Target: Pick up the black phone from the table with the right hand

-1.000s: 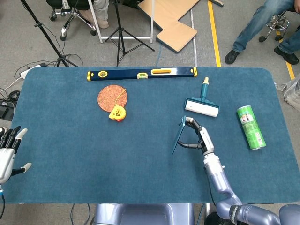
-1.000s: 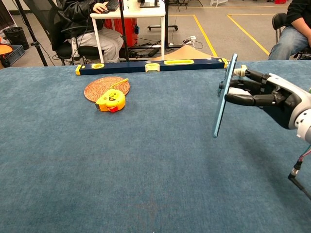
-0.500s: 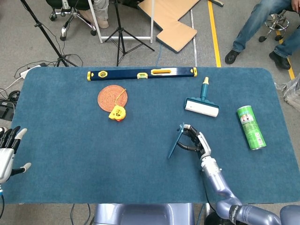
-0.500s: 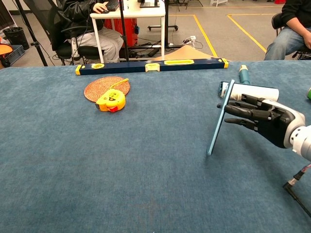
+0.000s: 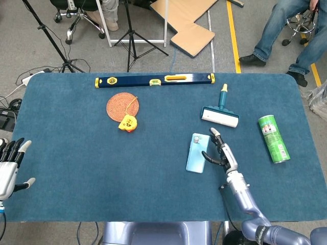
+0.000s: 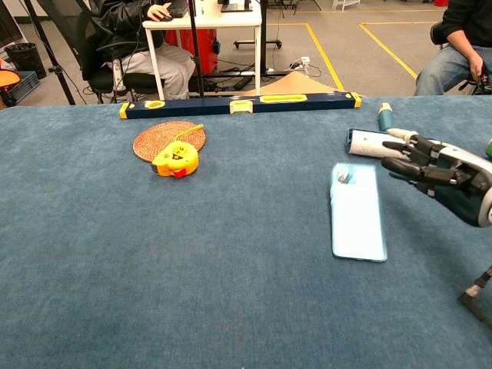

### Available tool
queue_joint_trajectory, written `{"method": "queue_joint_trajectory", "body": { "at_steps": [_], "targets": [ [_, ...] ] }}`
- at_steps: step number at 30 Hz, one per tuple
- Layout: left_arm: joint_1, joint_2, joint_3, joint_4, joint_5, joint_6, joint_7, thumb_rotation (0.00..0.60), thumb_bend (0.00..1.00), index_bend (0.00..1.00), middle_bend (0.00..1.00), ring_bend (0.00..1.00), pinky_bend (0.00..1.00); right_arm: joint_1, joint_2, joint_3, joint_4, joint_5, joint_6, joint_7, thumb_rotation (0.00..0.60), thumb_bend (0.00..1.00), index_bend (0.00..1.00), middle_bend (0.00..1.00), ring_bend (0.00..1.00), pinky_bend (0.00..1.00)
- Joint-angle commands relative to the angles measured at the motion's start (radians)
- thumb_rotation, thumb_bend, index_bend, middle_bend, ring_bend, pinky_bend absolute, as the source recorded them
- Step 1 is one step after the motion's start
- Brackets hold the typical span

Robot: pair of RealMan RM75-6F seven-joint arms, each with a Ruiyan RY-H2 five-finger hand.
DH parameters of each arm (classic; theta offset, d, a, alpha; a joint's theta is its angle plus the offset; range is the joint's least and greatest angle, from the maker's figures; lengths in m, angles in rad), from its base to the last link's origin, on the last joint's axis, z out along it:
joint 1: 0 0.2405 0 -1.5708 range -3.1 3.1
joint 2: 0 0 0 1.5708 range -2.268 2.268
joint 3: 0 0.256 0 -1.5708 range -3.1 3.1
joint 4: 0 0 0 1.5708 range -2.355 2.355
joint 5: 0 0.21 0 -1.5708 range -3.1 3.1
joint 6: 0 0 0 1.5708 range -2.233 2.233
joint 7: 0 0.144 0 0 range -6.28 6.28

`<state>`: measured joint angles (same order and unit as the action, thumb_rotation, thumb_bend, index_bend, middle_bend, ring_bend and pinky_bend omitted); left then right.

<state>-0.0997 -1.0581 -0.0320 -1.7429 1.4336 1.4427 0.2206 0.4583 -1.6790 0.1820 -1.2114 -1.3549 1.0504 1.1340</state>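
Note:
The phone lies flat on the blue table with its light blue back up; the chest view shows it right of centre. My right hand hovers just right of the phone, its fingers spread toward the phone's edge and holding nothing. Whether a fingertip touches the phone I cannot tell. My left hand hangs off the table's near left corner, fingers apart and empty.
A lint roller lies just beyond the right hand, and a green can lies to its right. A spirit level runs along the far edge. A woven coaster and yellow tape measure sit left of centre.
The phone stood on edge, held upright by my right hand; it has tipped right and now lies flat. The right hand has let go and drawn back slightly.

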Motion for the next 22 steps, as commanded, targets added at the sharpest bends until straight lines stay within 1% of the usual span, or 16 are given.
{"method": "queue_joint_trajectory", "body": {
  "at_steps": [1,5,7,10,13,14,16,18,19,20,22],
  "targets": [
    [0.001,0.001,0.001,-0.002,0.004,0.003,-0.001,0.600,0.00,0.00,0.00,0.00,0.00,-0.010,0.026,0.009,0.014,-0.015,0.037,-0.045,0.600,0.23,0.03,0.00,0.00,0.00],
    [0.003,0.004,0.004,-0.005,0.013,0.008,-0.004,0.600,0.00,0.00,0.00,0.00,0.00,-0.024,0.070,0.016,-0.005,-0.039,0.095,-0.111,0.600,0.23,0.03,0.00,0.00,0.00],
    [0.005,0.006,0.006,-0.009,0.021,0.012,-0.007,0.600,0.00,0.00,0.00,0.00,0.00,-0.029,0.101,0.013,-0.013,-0.070,0.135,-0.175,0.600,0.22,0.04,0.00,0.00,0.00],
    [0.007,0.008,0.009,-0.011,0.028,0.017,-0.011,0.600,0.00,0.00,0.00,0.00,0.00,-0.034,0.138,0.002,-0.015,-0.119,0.185,-0.244,0.600,0.22,0.04,0.00,0.00,0.00],
    [0.011,0.012,0.012,-0.015,0.040,0.026,-0.015,0.600,0.00,0.00,0.00,0.00,0.00,-0.045,0.203,-0.031,-0.009,-0.211,0.263,-0.368,0.600,0.22,0.04,0.00,0.00,0.00],
    [0.013,0.013,0.013,-0.015,0.045,0.029,-0.016,0.600,0.00,0.00,0.00,0.00,0.00,-0.051,0.224,-0.042,-0.007,-0.238,0.286,-0.418,0.600,0.21,0.03,0.00,0.00,0.00],
    [0.017,0.015,0.015,-0.014,0.054,0.038,-0.020,0.600,0.00,0.00,0.00,0.00,0.00,-0.068,0.285,-0.076,-0.006,-0.300,0.329,-0.576,0.600,0.18,0.03,0.00,0.00,0.00],
    [0.020,0.015,0.017,-0.011,0.063,0.047,-0.020,0.600,0.00,0.00,0.00,0.00,0.00,-0.088,0.349,-0.101,-0.043,-0.329,0.344,-0.733,0.600,0.06,0.02,0.00,0.00,0.00],
    [0.022,0.014,0.018,-0.009,0.066,0.050,-0.018,0.600,0.00,0.00,0.00,0.00,0.00,-0.100,0.378,-0.111,-0.063,-0.339,0.352,-0.812,0.600,0.03,0.02,0.00,0.00,0.00],
    [0.023,0.011,0.019,-0.005,0.072,0.056,-0.014,0.600,0.00,0.00,0.00,0.00,0.00,-0.122,0.415,-0.120,-0.108,-0.337,0.360,-0.915,0.600,0.00,0.01,0.00,0.00,0.00],
    [0.025,0.003,0.020,0.004,0.083,0.064,-0.008,0.600,0.00,0.00,0.00,0.00,0.00,-0.165,0.472,-0.131,-0.214,-0.309,0.370,-1.082,0.600,0.00,0.01,0.00,0.00,0.00]
  ]
}}
